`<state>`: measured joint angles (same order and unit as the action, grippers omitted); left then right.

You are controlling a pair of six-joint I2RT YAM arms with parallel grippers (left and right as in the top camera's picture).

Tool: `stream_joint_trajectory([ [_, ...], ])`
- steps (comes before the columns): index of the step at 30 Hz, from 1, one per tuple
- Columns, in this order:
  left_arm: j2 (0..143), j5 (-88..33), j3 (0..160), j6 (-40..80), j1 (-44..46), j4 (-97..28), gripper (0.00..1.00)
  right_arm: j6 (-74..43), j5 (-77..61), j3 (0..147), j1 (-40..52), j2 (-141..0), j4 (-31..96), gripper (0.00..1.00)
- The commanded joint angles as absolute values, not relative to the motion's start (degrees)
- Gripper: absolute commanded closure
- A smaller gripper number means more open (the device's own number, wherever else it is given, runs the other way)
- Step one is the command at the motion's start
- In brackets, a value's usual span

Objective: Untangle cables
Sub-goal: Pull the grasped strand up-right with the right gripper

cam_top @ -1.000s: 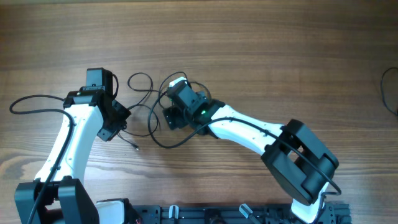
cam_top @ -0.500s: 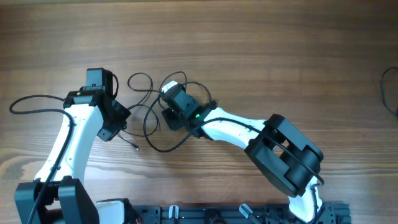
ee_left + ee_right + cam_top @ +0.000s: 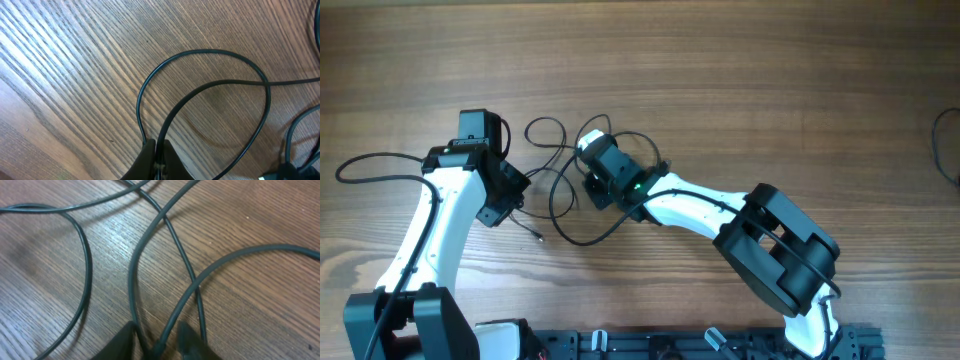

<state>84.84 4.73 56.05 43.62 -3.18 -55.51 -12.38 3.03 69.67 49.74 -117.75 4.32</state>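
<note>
The cables (image 3: 560, 160) are thin black cords looping over each other on the wooden table between the two arms. One plug end (image 3: 537, 238) lies loose below them. My left gripper (image 3: 159, 150) is shut on one cord, which rises from between its fingers into a wide loop (image 3: 210, 55). My right gripper (image 3: 157, 332) is down in the tangle, near the overhead view's centre (image 3: 590, 188). Its jaws stand narrowly apart, with two cord strands (image 3: 175, 305) running between the fingers. No finger visibly presses on them.
Another thin black cord (image 3: 945, 145) curls at the table's far right edge. The left arm's own thicker cable (image 3: 370, 160) arcs out to the left. A black rail (image 3: 670, 345) runs along the near edge.
The right arm has shifted a little left into the tangle and its jaws have narrowed around the cord strands. The left arm and its held cord have not moved.
</note>
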Motion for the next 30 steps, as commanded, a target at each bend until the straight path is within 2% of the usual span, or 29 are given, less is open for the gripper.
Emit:
stream_joint_trajectory([
  [1, 84.53, 5.85, 56.21, 44.14, -3.38, -55.57, 0.94, -12.21, 2.48, 69.63, 50.09, -119.04, 3.97, 0.77],
  [8, 84.53, 5.85, 56.21, 44.14, -3.38, -55.59, 0.94, -15.18, 0.86, 69.63, 50.06, -122.39, 3.62, 0.76],
  [9, 84.53, 5.85, 56.21, 44.14, -3.38, -55.59, 0.94, -15.14, 0.47, 69.63, 50.06, -122.39, 3.66, 0.78],
  [11, 84.53, 5.85, 56.21, 44.14, -3.38, -55.57, 0.94, -14.94, -0.08, 69.71, 50.02, -122.19, 3.7, 0.92],
  [12, 84.53, 5.85, 56.21, 44.14, -3.38, -55.57, 0.94, -14.85, 0.19, 69.76, 49.91, -121.91, 3.77, 0.96],
  [17, 84.53, 5.87, 56.21, 44.14, -3.38, -55.57, 0.94, -12.56, 2.33, 71.26, 47.75, -115.55, 7.46, 0.96],
  [21, 84.53, 5.87, 56.21, 44.14, -3.38, -55.57, 0.94, -8.97, 4.91, 72.44, 42.78, -104.36, 11.27, 0.96],
  [25, 84.53, 5.8, 56.21, 44.14, -3.38, -55.57, 0.96, -7.35, 4.69, 72.44, 33.36, -91.26, 12.97, 0.96],
  [30, 84.53, 0.69, 56.21, 44.14, -3.38, -55.55, 0.96, -4.27, 4.49, 72.44, 21.23, -84.44, 13.98, 0.96],
])
